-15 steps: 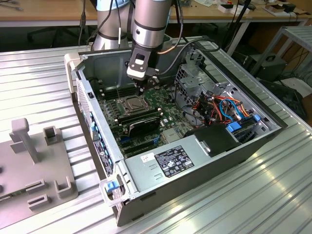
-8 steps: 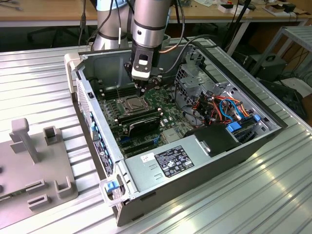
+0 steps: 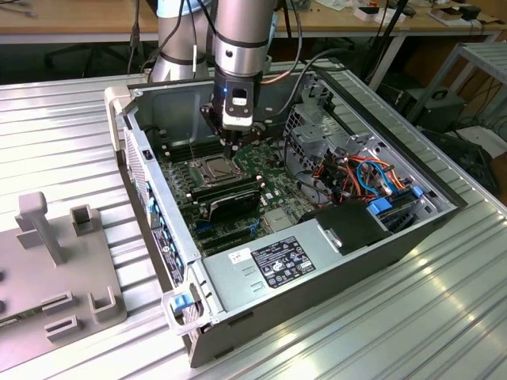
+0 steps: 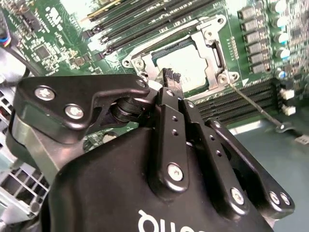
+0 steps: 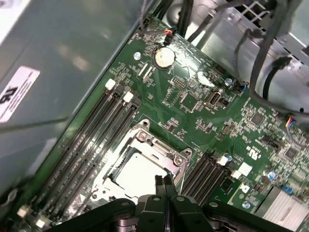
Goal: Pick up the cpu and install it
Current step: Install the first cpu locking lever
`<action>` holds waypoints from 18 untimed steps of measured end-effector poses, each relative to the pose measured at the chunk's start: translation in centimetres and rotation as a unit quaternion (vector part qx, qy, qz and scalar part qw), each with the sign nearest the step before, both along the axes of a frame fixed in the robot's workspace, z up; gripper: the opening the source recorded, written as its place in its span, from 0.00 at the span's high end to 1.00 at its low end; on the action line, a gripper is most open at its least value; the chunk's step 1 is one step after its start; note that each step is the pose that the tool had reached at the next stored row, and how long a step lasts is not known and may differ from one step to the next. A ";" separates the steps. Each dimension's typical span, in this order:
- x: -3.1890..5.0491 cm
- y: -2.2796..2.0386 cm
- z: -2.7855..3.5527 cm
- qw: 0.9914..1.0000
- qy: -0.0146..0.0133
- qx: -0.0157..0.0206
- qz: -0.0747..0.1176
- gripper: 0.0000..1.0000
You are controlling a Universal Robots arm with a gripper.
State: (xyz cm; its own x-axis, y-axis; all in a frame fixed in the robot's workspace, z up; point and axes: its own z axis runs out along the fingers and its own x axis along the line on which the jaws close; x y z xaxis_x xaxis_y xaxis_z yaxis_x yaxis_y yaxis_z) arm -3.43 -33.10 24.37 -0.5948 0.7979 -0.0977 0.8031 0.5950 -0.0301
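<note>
The cpu (image 4: 189, 64) is a flat square chip with a pale grey top, lying inside the metal-framed socket (image 4: 213, 42) on the green motherboard (image 5: 203, 96). In the first wrist view the cpu (image 5: 137, 173) sits in the socket frame (image 5: 161, 147) just beyond my fingertips. My gripper (image 3: 238, 146) hangs over the socket (image 3: 212, 169) inside the open computer case. Its two black fingers (image 5: 159, 182) are pressed together, shut with nothing between them, a little above the cpu's near edge. In the second wrist view, my gripper (image 4: 172, 79) points at the socket's rim.
Long black memory slots (image 5: 91, 140) flank the socket on both sides. A thin wire lever (image 4: 256, 107) stretches out from the socket frame. Bundled cables (image 3: 356, 170), a drive cage and the power supply (image 3: 281, 257) crowd the case toward the exterior view's right. A grey fixture (image 3: 55, 269) stands outside.
</note>
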 end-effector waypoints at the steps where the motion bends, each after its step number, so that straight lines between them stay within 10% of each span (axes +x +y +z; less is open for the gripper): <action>1: 0.00 0.00 0.00 1.000 0.000 -0.003 0.013 0.89; 6: 0.00 0.01 0.00 0.998 0.000 -0.013 0.064 0.89; 18: 0.00 0.01 0.00 0.998 0.000 -0.014 0.068 0.89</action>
State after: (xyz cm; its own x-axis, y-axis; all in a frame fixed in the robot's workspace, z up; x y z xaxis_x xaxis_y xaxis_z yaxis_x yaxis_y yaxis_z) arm -3.43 -33.09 24.38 -0.6969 0.7073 -0.1185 0.7155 0.6969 -0.0479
